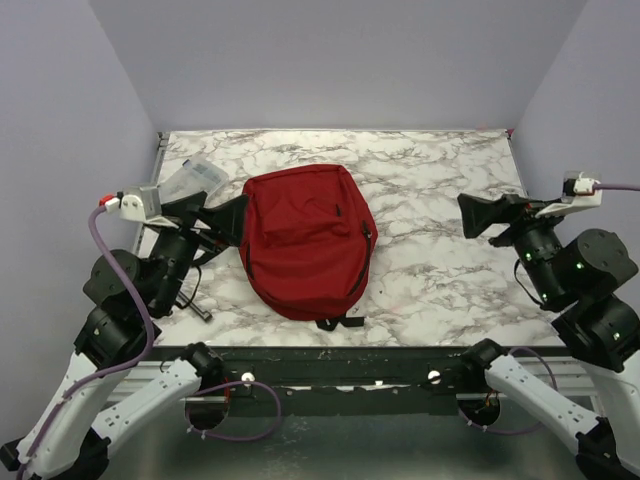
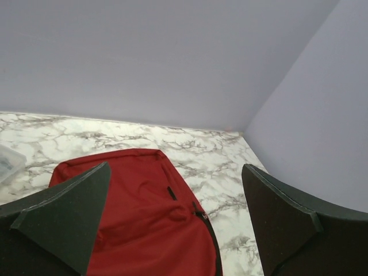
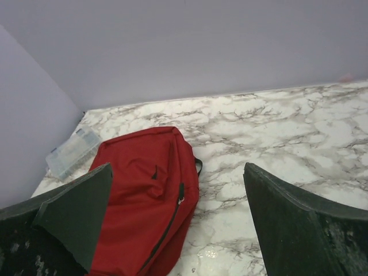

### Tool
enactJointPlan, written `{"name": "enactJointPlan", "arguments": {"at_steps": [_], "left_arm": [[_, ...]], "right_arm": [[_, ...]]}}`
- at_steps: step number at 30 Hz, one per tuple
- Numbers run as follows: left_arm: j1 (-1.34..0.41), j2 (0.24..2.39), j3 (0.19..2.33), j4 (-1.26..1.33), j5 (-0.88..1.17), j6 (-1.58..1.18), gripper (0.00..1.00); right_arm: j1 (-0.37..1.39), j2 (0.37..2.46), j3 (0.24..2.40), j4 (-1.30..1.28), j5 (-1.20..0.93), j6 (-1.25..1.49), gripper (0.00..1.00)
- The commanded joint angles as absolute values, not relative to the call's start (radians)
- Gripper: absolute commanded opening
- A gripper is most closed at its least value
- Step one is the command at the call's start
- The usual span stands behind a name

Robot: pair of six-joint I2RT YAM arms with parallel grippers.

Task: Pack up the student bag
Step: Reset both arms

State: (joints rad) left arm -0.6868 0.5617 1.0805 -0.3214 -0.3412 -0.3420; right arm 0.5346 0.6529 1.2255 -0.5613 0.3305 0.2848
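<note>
No readable text, labels or numbers, bag tag perhaps too small

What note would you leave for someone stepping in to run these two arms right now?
Left gripper: open, empty, high above the table, towards the backpack's left side.
Right gripper: open, empty, well to the backpack's right.
Backpack: flat in the middle of the table; zip looks closed.
Clear plastic case: far left on the table, outside the backpack.
Done: nothing visibly packed.
Left: probably open the zip, put the case in, close it.
</note>
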Motion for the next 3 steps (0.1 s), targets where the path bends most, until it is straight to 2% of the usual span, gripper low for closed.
{"name": "enactJointPlan", "arguments": {"at_steps": [1, 3], "left_arm": [[-0.681, 0.539, 1.086, -0.32, -0.4, -0.328, 0.98], [-0.681, 0.529, 1.07, -0.311, -0.412, -0.337, 0.99]], "right_arm": [[0.535, 0.589, 1.224, -0.542, 0.341, 0.276, 1.0], [0.535, 0.596, 1.239, -0.558, 0.332, 0.268, 1.0]]}}
